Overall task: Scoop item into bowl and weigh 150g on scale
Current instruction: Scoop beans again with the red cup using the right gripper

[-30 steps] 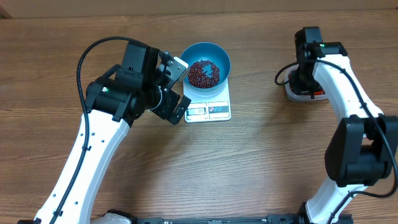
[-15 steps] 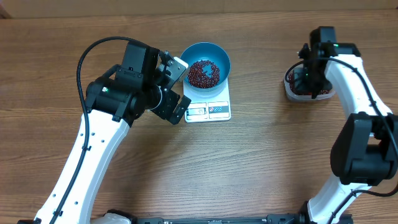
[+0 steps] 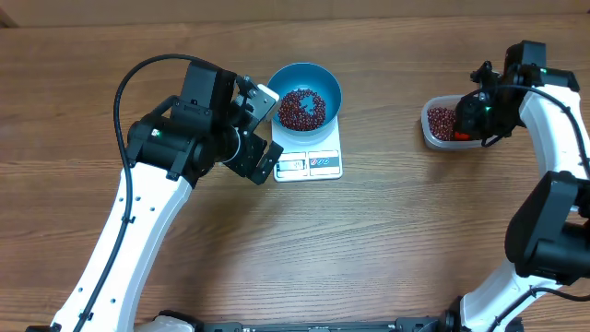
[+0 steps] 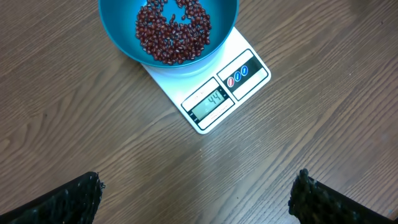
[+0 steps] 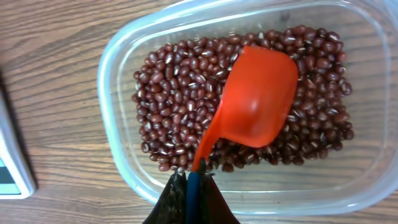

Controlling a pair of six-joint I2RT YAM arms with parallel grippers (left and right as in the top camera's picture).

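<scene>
The teal bowl (image 3: 334, 88) stands on the white scale (image 3: 309, 163) and holds a layer of dark red beans (image 3: 301, 109). In the left wrist view the bowl (image 4: 115, 28) and its beans (image 4: 172, 31) lie at the top, and the scale (image 4: 249, 71) shows 44 on its display. My left gripper (image 4: 198, 186) (image 3: 265, 132) hangs open over bare wood, just left of the scale. My right gripper (image 5: 194, 177) is shut on the handle of an orange-red scoop (image 5: 258, 99). The scoop's cup lies over the beans (image 5: 174, 93) in a clear tub (image 5: 118, 62).
The clear tub (image 3: 429, 124) of beans sits at the right of the table, with my right gripper (image 3: 481, 115) at its right end. Bare wooden tabletop lies between tub and scale and across the front.
My right arm has swung to the right, uncovering the tub from above. The left arm, bowl and scale have not moved.
</scene>
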